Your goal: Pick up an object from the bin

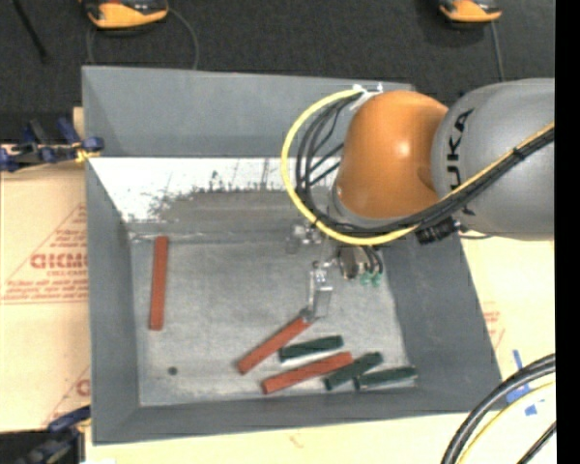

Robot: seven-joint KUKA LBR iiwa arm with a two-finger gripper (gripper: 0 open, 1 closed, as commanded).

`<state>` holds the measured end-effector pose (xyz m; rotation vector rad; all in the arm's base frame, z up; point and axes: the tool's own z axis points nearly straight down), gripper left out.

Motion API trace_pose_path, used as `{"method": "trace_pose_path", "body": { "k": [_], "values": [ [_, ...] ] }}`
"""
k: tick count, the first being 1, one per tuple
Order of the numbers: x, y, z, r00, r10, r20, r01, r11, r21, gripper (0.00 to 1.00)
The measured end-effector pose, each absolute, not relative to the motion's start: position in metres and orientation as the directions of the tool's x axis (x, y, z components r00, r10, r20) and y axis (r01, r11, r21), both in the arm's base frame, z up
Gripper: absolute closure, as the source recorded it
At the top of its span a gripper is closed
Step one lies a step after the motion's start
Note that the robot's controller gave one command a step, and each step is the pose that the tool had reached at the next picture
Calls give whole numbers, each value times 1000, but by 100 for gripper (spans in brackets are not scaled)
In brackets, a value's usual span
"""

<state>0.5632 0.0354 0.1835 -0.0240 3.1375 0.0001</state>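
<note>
In the grey bin (111, 288), the arm (493, 153) hangs its gripper (319, 298), open or closed I can't tell, by the top end of a slanted red stick (274, 344) near the front, nothing picked yet, so next it probably must drop and pinch.

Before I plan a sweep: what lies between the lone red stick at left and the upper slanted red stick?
Only bare bin floor, in the camera view, between the lone red stick and the upper slanted red stick.

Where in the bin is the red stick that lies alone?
In the camera view, the lone red stick lies by the bin's left wall, apart from the cluster of red and green sticks at the lower right.
</note>
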Motion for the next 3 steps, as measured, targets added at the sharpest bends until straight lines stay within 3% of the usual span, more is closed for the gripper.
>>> {"method": "trace_pose_path", "body": {
  "k": [1,2,3],
  "values": [
    [479,39,73,-974,-226,-26,-226,974,-3,0],
    [479,39,75,-975,-222,-23,-222,975,-2,100],
    [492,47,215,-965,-263,-11,-263,965,-3,100]
  ]
}}
